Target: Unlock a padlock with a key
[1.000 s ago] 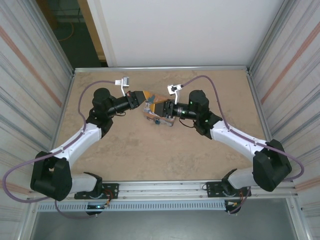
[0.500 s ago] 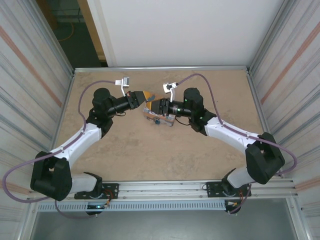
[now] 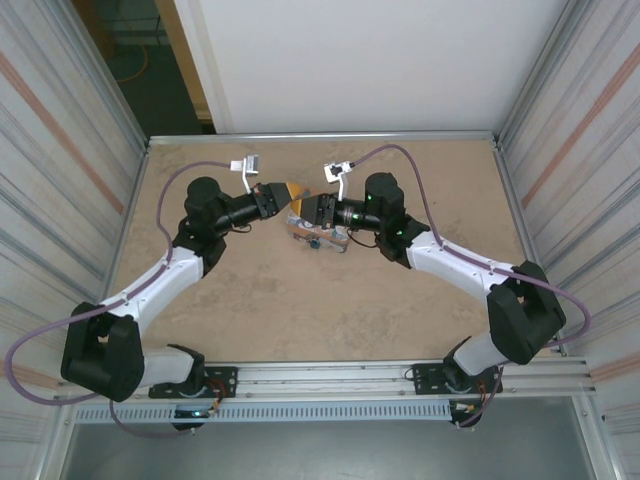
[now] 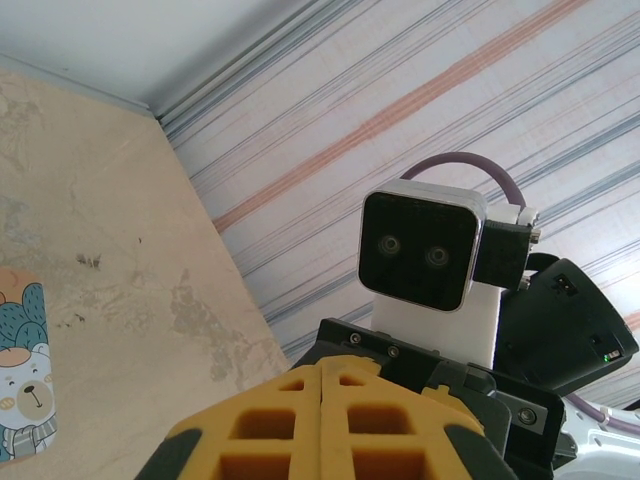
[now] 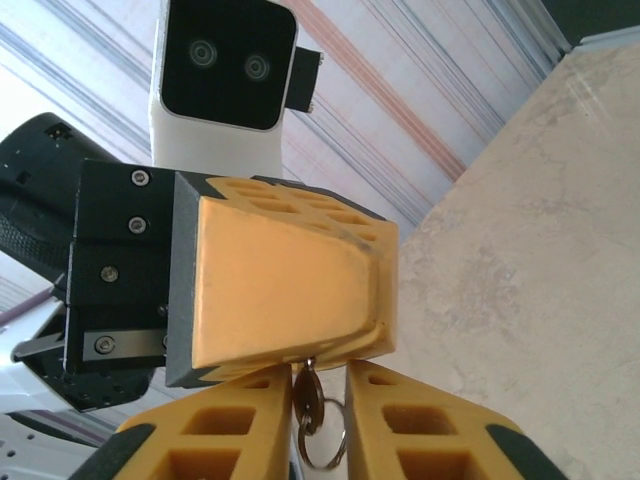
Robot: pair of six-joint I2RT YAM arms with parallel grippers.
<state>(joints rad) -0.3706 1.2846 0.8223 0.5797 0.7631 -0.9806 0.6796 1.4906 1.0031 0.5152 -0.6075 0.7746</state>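
My left gripper (image 3: 289, 190) is shut, fingers pressed flat together (image 4: 322, 370), and it pinches the top of a small metal key (image 5: 307, 392). The key's ring (image 5: 323, 442) dangles below it. In the right wrist view the key hangs in the narrow gap of my right gripper (image 5: 320, 378). It lies close against one finger, and daylight shows beside the other. The two grippers meet tip to tip above the back middle of the table (image 3: 300, 320). A tiny blue thing, apparently the padlock (image 3: 313, 243), lies at the near edge of the picture box (image 3: 322, 236).
The orange-sided picture box with a bear drawing (image 4: 25, 385) lies on the tan table just under the right gripper. Striped walls (image 3: 70, 180) close in both sides, and a white panel (image 3: 350, 60) stands at the back.
My right arm has moved left until its fingers flank the key hanging from the left gripper. Its jaws have narrowed. The left arm has held still.
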